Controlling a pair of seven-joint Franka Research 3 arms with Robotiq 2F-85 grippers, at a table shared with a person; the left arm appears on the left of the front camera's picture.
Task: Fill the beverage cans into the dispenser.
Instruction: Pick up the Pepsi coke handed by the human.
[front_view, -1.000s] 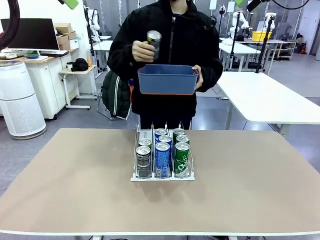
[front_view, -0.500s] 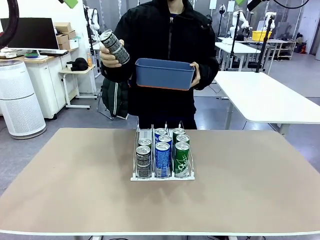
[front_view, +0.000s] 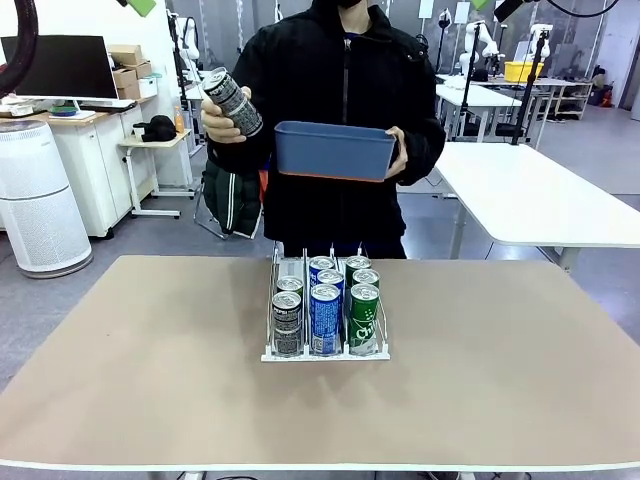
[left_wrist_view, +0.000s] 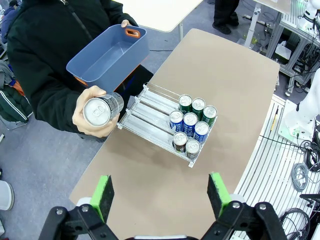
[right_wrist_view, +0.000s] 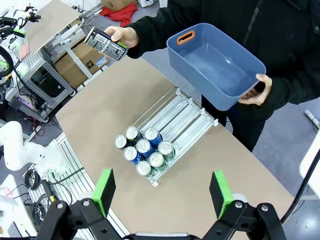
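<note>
Cans fill the front part of the dispenser (front_view: 323, 322) mid-worktop, its left lane holding one fewer; we judge the person's hand (front_view: 218, 118), offering a grey can (front_view: 232, 100) beyond the far edge beside the blue bin (front_view: 335, 152), is mid-handover. Both our left end effector (left_wrist_view: 160, 194) and right end effector (right_wrist_view: 162, 192) stand wide open and empty, so next we reach out, grip it and load that lane.

This is a robotics lab in an open hall with a grey floor. White rectangular benches (front_view: 540, 195) stand in rows, with further white robot arms (front_view: 480, 40) mounted behind. A black computer monitor (front_view: 62, 68) sits on a white cabinet beside brown cardboard boxes (front_view: 130, 62) and a white cylindrical air purifier (front_view: 38, 205).
</note>
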